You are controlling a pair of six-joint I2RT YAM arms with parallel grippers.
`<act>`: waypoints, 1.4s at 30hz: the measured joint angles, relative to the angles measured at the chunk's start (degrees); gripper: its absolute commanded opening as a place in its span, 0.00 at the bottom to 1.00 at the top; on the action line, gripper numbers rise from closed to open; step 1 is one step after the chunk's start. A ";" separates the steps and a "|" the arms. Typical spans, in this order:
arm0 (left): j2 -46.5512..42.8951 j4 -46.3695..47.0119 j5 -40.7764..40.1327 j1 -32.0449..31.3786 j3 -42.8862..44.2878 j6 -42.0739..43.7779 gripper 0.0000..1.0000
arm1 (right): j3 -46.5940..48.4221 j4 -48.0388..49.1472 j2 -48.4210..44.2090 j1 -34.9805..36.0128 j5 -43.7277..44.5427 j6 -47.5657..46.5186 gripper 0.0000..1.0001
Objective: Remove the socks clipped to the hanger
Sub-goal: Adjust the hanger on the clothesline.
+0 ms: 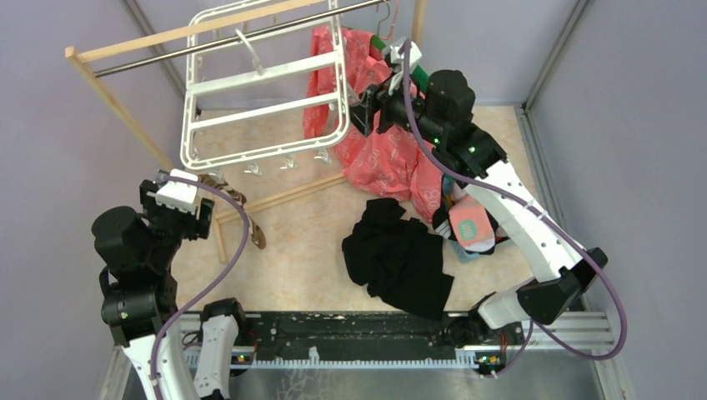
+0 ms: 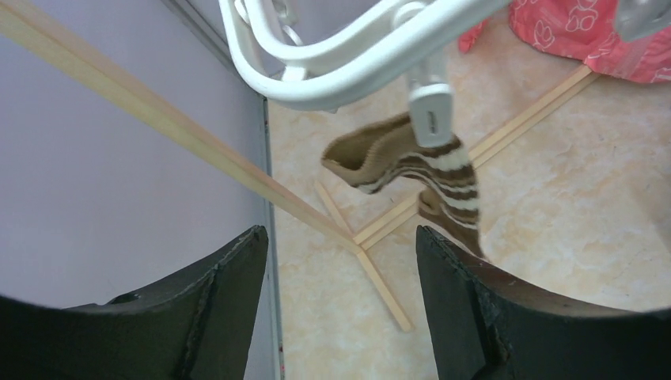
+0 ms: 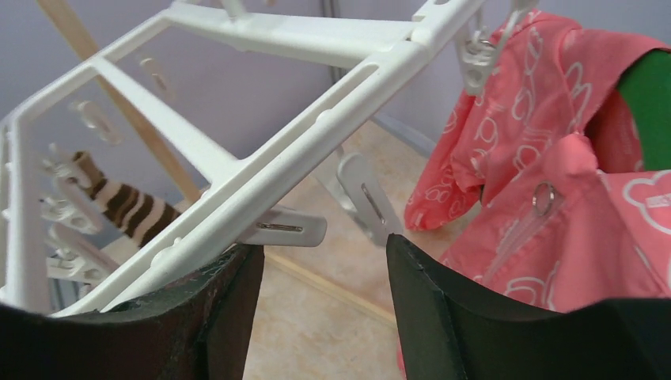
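Left claw [image 2: 340, 305] is wide open w/ nothing in it, pointed up at the bottom corner of the white hanger [image 2: 332, 75]. The mustard sock [image 2: 427, 170] w/ the brown/white striped cuff hangs off a clip [image 2: 430, 111] at that corner, just beyond the right finger, not between the fingers. Can't tell if that finger touches it.

Right claw [image 3: 316, 313] is also open and holds nothing. It's at the other side of the hanger, and one frame bar runs down right by its left finger. Pink shirt [image 3: 554, 206] hangs just beside it on the right.

Rest of the socks, far as I can see: a small sock pile [image 1: 468, 227] on the worktop [image 1: 308, 242] under the right arm, next to the black cloth [image 1: 400, 258]. The hanger itself hangs tilted from the metal rail [image 1: 167, 58].
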 measured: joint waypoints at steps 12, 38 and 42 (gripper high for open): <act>1.22 -5.38 3.98 0.00 2.01 3.41 0.85 | 2.89 -0.59 3.04 -4.70 1.84 -0.52 0.58; 4.81 18.58 39.67 0.00 -14.47 -10.71 0.53 | -4.50 -4.98 -2.86 -5.95 -5.14 -4.44 0.62; 4.46 20.76 41.16 0.00 -15.23 -11.10 0.38 | -8.41 -4.61 -5.57 -5.95 -8.28 -4.66 0.64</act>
